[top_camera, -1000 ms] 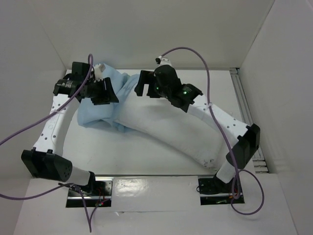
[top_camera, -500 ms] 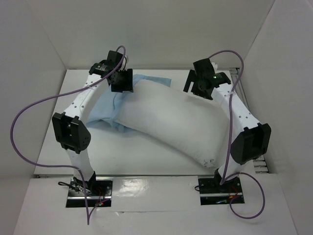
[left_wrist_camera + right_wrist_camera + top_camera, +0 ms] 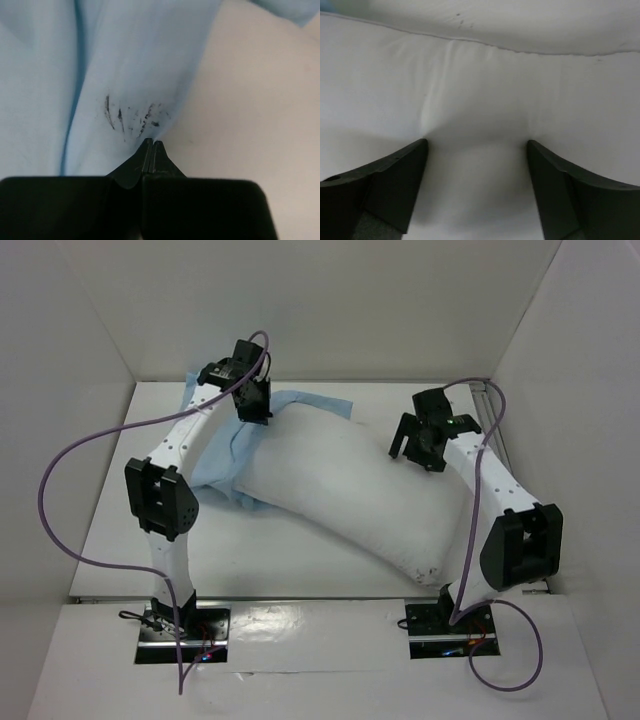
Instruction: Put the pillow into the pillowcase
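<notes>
Top view: pillow (image 3: 350, 495) lies diagonally across table (image 3: 300, 565), its far-left end against the bunched pale-blue pillowcase (image 3: 215, 455). Left tool (image 3: 257, 405) sits there; right tool (image 3: 413, 443) is at the pillow's far-right edge. Left wrist: tool tips together on smudged blue cloth, possibly nipping a fold, unclear. Right wrist: tool fingers (image 3: 405, 170) apart, pressed into white pillow fabric.

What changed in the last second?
Left gripper swung from the left side to the far-left corner of the pillow and closed, apparently pinching the pillowcase. Right gripper moved from the pillow's far-left end to its right end, jaws open. Pillow stays diagonal, pillowcase at its left end.
</notes>
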Robot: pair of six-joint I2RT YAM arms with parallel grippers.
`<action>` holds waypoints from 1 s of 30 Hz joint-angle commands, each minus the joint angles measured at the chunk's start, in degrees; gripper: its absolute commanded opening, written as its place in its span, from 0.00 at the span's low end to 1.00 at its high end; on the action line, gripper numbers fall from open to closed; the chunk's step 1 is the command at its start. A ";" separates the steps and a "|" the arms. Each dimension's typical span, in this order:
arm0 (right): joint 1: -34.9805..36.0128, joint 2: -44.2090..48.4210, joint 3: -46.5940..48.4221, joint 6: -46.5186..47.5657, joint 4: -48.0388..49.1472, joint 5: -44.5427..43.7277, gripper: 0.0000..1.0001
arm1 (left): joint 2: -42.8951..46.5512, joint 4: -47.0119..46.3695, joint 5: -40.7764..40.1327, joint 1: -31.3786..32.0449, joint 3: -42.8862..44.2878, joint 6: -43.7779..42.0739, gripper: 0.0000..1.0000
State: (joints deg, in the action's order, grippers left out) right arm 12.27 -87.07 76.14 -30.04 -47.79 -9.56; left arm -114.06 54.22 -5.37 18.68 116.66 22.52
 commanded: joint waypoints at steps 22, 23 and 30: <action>14.62 18.93 -7.21 -17.67 12.63 -5.12 0.00 | -2.82 -4.22 25.42 16.83 7.62 2.45 0.00; 15.40 19.65 -9.67 -18.38 13.33 -5.12 0.00 | -4.05 -2.90 23.66 16.83 10.05 1.83 0.00; 16.29 17.03 -5.17 -8.65 8.00 -5.20 0.69 | -1.97 1.86 23.74 11.48 18.16 -0.55 0.72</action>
State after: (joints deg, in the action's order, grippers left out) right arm 27.07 -69.12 63.81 -42.59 -40.05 -16.80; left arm -121.45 57.58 19.59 33.17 130.65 23.09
